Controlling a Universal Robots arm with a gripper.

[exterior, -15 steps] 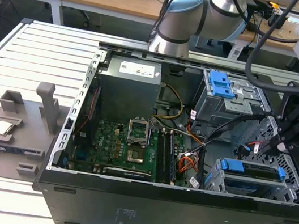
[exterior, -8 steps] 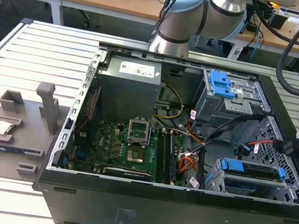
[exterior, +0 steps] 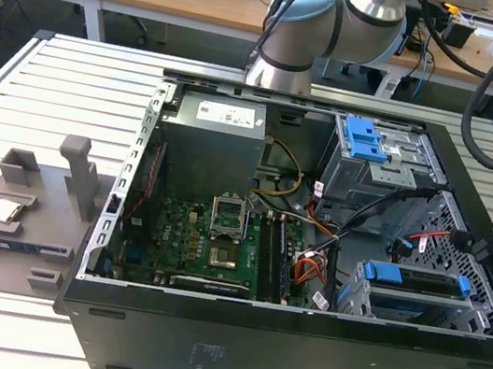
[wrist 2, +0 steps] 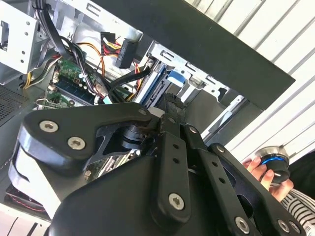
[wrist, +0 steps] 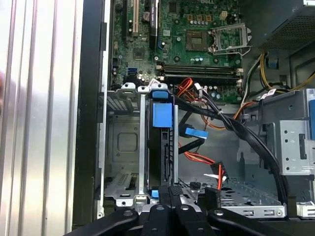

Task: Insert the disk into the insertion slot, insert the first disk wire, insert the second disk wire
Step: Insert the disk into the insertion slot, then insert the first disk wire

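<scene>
Closest, the gripper has its jaws closed, tips at the near end of the disk, which sits edge-on in the insertion slot. Across the exterior view from its left: grey fixture, open computer case, disk at its right end.

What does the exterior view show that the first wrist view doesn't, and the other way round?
The exterior view adds the robot arm, the grey tray beside the computer case, and the power supply. The first wrist view adds a close look into the insertion slot, where the disk sits on edge. Both show the green motherboard and the disk's blue frame.
</scene>
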